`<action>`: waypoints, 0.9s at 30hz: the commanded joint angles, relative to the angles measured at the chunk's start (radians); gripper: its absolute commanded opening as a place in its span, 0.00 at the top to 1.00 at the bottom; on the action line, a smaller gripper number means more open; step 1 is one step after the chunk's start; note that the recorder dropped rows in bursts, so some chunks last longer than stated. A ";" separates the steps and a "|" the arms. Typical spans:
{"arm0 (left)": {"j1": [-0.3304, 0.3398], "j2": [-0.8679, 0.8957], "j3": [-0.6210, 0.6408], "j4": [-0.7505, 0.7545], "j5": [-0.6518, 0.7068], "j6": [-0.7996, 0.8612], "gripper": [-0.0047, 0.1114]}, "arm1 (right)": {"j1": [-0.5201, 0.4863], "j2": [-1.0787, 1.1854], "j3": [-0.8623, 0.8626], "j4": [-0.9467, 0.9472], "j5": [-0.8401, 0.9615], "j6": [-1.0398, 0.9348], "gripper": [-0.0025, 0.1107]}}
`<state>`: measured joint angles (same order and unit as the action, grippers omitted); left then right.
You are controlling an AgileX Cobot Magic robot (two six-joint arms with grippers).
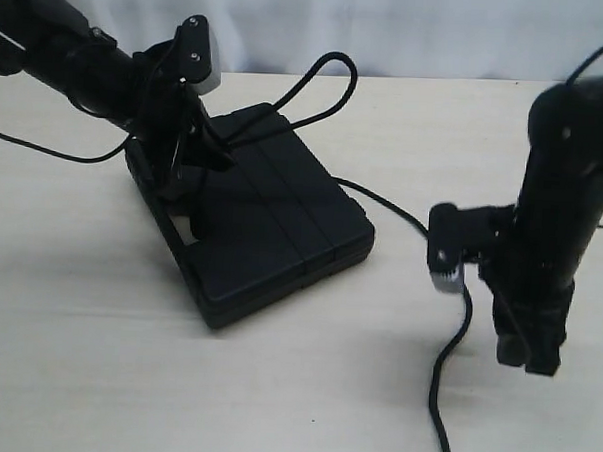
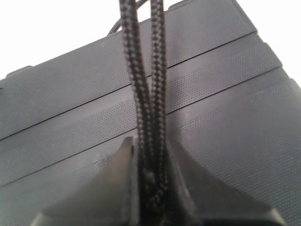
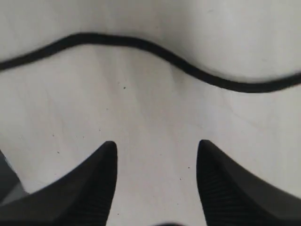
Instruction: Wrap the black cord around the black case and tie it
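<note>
The black case [image 1: 281,225] lies flat on the pale table, its ribbed lid [image 2: 221,108] filling the left wrist view. My left gripper [image 1: 223,155] hovers over the case's far left part, shut on two strands of the black cord [image 2: 149,108] that run side by side between its jaws. From there the cord arches up in a loop behind the case. Another stretch of cord [image 1: 383,200] leaves the case's right side and trails toward the front edge. My right gripper [image 1: 526,356] points down at the table, open and empty [image 3: 156,146], with the cord [image 3: 188,66] lying beyond its fingertips.
The pale table [image 1: 96,357] shows bare wood left and in front of the case. A thin glossy robot cable [image 1: 54,153] hangs from the left arm. A white backdrop runs along the far edge.
</note>
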<state>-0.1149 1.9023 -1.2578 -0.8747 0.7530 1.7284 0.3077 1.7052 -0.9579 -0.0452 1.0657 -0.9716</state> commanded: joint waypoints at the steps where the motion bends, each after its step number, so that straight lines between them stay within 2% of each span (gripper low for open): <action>1: -0.001 -0.014 -0.001 -0.019 -0.013 0.002 0.96 | 0.099 -0.012 0.142 -0.056 -0.218 -0.361 0.55; 5: -0.001 -0.014 -0.001 -0.017 0.003 0.002 0.96 | 0.137 -0.012 0.180 -0.056 -0.480 -0.431 0.55; 8: -0.001 -0.014 -0.001 -0.017 0.012 0.002 0.96 | 0.137 -0.001 0.180 -0.056 -0.582 -0.458 0.55; 12: -0.001 -0.014 -0.001 -0.017 0.038 0.002 0.96 | 0.137 0.031 0.180 -0.056 -0.532 -0.542 0.63; 16: -0.001 -0.014 -0.001 -0.017 0.052 0.002 0.96 | 0.137 0.053 0.180 -0.059 -0.527 -0.542 0.70; 23: -0.001 -0.014 -0.001 0.009 0.053 0.002 0.96 | 0.137 0.020 0.180 -0.132 -0.511 -0.531 0.70; 27: -0.001 -0.014 -0.001 0.009 0.053 0.002 0.96 | 0.137 -0.007 0.180 -0.128 -0.426 -0.534 0.70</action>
<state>-0.1149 1.9023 -1.2578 -0.8656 0.7972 1.7303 0.4423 1.7164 -0.7825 -0.1665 0.5711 -1.5022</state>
